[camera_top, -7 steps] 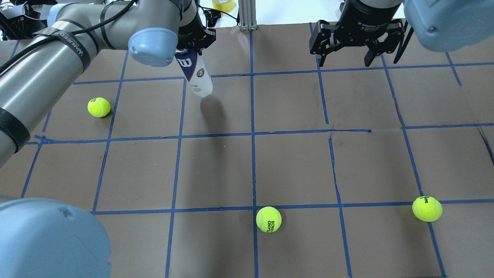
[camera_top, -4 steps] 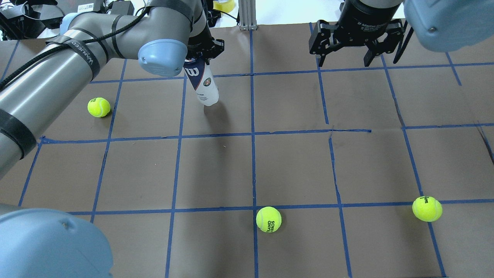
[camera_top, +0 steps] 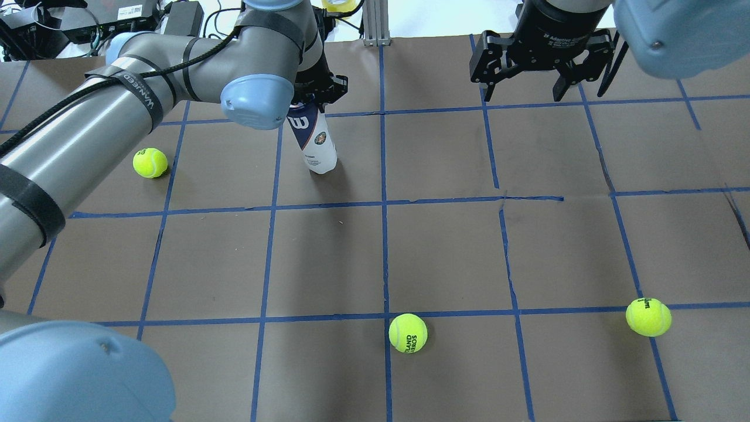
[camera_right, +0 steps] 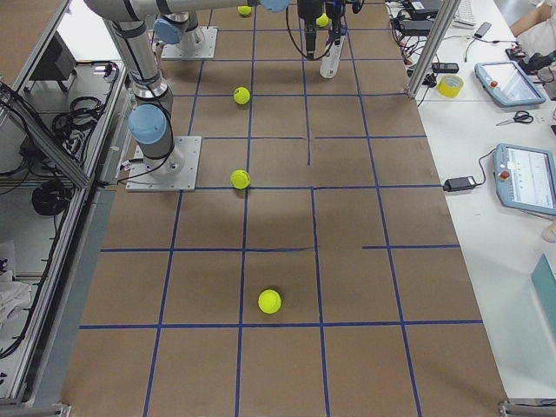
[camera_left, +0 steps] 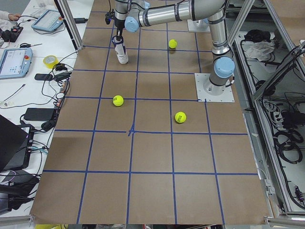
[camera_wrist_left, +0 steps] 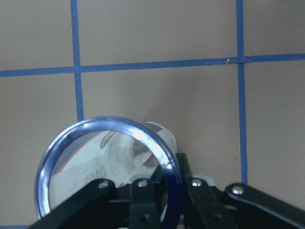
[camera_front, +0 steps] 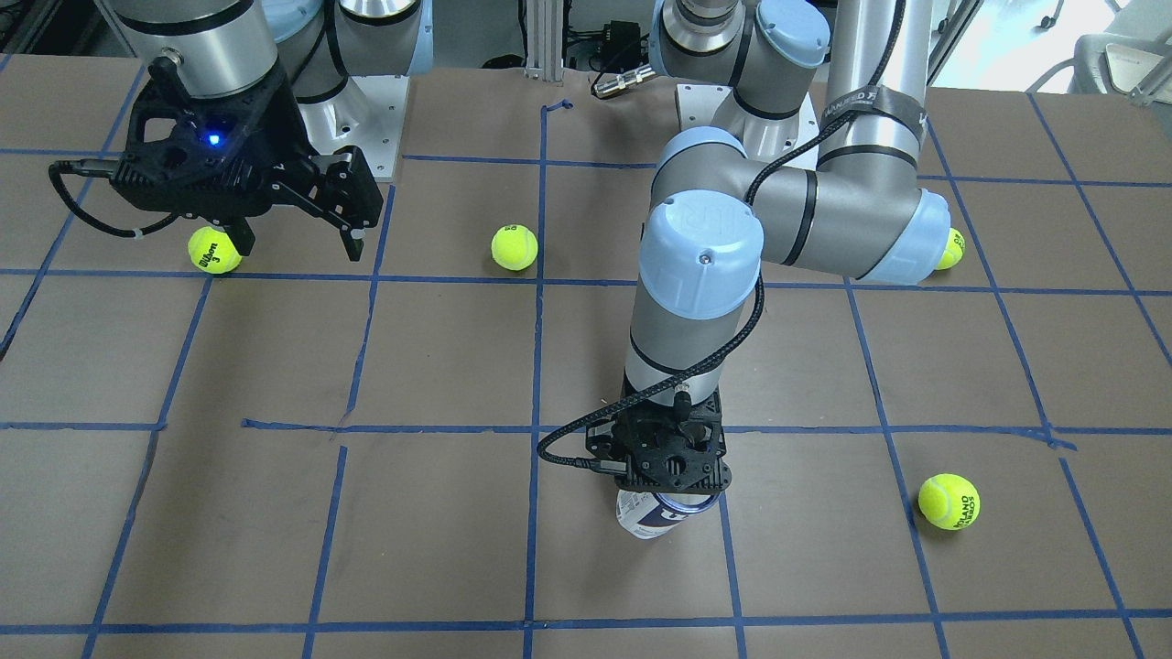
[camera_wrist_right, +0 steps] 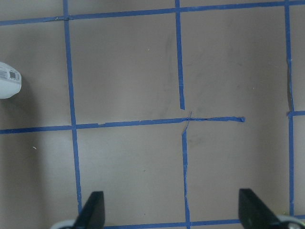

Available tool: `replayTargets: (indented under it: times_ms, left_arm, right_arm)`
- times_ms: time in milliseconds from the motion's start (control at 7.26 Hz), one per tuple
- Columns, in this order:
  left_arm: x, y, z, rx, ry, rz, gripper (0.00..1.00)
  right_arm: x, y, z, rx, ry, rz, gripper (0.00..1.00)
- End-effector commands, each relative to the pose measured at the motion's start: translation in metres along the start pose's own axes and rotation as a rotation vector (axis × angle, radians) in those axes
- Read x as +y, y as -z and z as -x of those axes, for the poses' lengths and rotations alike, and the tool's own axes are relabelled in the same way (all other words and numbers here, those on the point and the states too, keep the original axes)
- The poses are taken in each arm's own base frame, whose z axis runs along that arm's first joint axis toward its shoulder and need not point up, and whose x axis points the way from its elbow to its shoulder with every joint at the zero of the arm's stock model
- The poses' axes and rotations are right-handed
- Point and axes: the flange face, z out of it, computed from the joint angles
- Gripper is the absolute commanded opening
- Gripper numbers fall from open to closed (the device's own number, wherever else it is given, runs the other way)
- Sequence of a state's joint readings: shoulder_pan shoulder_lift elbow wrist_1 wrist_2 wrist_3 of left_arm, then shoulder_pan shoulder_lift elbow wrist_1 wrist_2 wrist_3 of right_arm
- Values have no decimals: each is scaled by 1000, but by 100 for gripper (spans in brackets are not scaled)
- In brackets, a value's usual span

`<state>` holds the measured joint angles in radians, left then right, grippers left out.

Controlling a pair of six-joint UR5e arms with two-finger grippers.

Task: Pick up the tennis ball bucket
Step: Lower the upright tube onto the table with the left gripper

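The tennis ball bucket (camera_top: 316,143) is a clear can with a white and navy Wilson label, nearly upright with a slight tilt. My left gripper (camera_top: 319,94) is shut on its navy rim from above. In the left wrist view the rim (camera_wrist_left: 95,129) is a blue ring with one wall between my left gripper's fingers (camera_wrist_left: 143,191). The bucket's base is at or just above the brown table; I cannot tell which. The bucket also shows in the front view (camera_front: 652,517) below the left gripper (camera_front: 668,467). My right gripper (camera_top: 533,76) is open and empty, far off at the back right.
Five yellow-green tennis balls lie on the gridded brown table: one left of the bucket (camera_top: 150,162), one at the front left, one at the front middle (camera_top: 408,333), one at the front right (camera_top: 648,317), one at the far right. An aluminium post (camera_top: 375,23) stands at the back edge.
My left arm has carried the bucket to the right and toward the robot. The bucket's shadow has closed up to its base. The right arm has not moved.
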<state>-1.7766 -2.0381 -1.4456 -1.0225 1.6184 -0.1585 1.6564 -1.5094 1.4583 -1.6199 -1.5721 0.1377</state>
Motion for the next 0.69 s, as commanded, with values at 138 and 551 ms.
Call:
replayTargets:
  times_ms: [138, 551]
  left_arm:
    - [6, -3, -1, 3, 0, 23, 42]
    - [11, 29, 1, 4, 8, 34, 100]
  right_arm:
    - [0, -1, 0, -3, 0, 2, 100]
    - [0, -1, 0, -1, 0, 2, 100]
